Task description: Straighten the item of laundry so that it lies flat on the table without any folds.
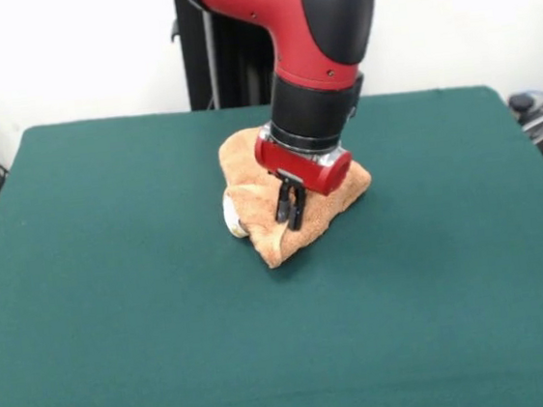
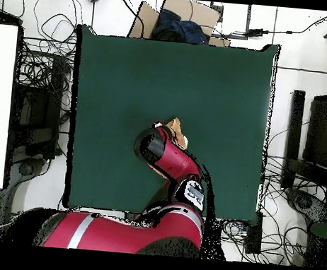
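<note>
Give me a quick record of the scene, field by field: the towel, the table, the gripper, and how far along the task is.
towel: orange-tan towel, bunched in a folded heap, white tag at its side
table: green table, towel toward its far middle in the front view
gripper: gripper down over the heap, fingers close together at the cloth; a grasp cannot be confirmed
overhead view: arm covers most of the towel
task state: towel not yet flat

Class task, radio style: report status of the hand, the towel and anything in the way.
Hand shut, tips down on towel. Towel bunched and folded, not flat, far-centre on table. Nothing in the way on the table.
</note>
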{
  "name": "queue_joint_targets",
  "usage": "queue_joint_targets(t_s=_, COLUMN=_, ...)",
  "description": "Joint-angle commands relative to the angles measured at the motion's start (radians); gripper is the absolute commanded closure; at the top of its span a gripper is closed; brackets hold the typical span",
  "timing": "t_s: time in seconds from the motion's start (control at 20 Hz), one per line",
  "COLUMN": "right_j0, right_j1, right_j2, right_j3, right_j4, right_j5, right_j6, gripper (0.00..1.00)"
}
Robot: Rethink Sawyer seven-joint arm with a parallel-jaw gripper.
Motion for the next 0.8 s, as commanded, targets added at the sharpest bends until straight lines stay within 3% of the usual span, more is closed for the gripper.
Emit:
queue_joint_targets(t_s=0.05, right_j0=0.012, right_j1=0.031, right_j2=0.061, right_j3=-0.016, right_j4=0.009, right_j5=0.021, right_j6=0.186, gripper=1.0)
queue_joint_targets(t_s=0.2, right_j0=-0.006, right_j1=0.013, right_j2=0.086, right_j3=-0.002, right_j4=0.01, right_j5=0.003, right_j6=0.202, gripper=1.0)
queue_joint_targets(t_s=0.5, right_j0=0.045, right_j1=-0.015, right_j2=0.022, right_j3=-0.03, right_j4=0.048, right_j5=0.062, right_j6=0.212, gripper=1.0)
queue_joint_targets(t_s=0.8, right_j0=0.042, right_j1=-0.035, right_j2=0.012, right_j3=-0.043, right_j4=0.056, right_j5=0.105, right_j6=0.212, gripper=1.0)
